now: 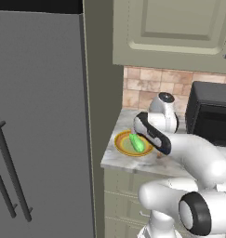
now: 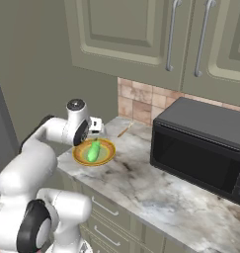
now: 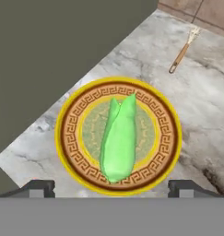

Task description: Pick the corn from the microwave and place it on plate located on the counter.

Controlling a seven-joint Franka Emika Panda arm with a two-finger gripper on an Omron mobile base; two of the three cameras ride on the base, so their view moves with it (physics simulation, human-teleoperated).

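The bright green corn (image 3: 119,140) lies on the plate (image 3: 72,138), whose orange-yellow patterned rim rings a pale green centre. That plate (image 1: 121,143) rests near the left end of the marbled counter (image 2: 156,192). Directly above it hangs my gripper (image 3: 112,186), open, its two dark fingertips (image 3: 39,188) spread less wide than the plate with nothing between them. From the sides, the gripper (image 1: 138,134) (image 2: 94,134) points down over the corn (image 1: 137,142) (image 2: 93,150) without touching it. The black microwave (image 2: 200,148) stands on the counter to the right of the plate (image 2: 107,155).
A thin wooden-handled utensil (image 3: 180,55) lies on the counter behind the plate, near the tiled wall. A tall grey fridge (image 1: 40,116) bounds the counter's left end. Wall cabinets (image 2: 166,39) hang above. The counter edge runs just in front of the plate.
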